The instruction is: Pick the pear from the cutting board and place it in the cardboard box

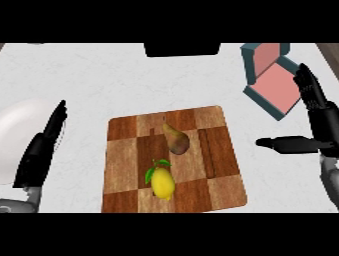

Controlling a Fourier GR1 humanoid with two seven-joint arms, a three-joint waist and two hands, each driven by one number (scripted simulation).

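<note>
A brown-green pear [176, 139] lies on the wooden checkered cutting board [216, 165], near its middle. Just in front of it on the same board sits a yellow lemon [162, 183] with green leaves. The box [274, 84], teal outside and pink inside, stands open at the back right of the counter. My right hand [322, 125] is to the right of the board with straight fingers pointing up toward the box and the thumb stretched left; it holds nothing. My left hand [43, 145] stands edge-on left of the board, fingers straight.
A large white rounded object [9, 137] sits at the left edge, behind my left hand. A dark block [182, 49] is at the counter's far edge. White counter surface surrounds the board.
</note>
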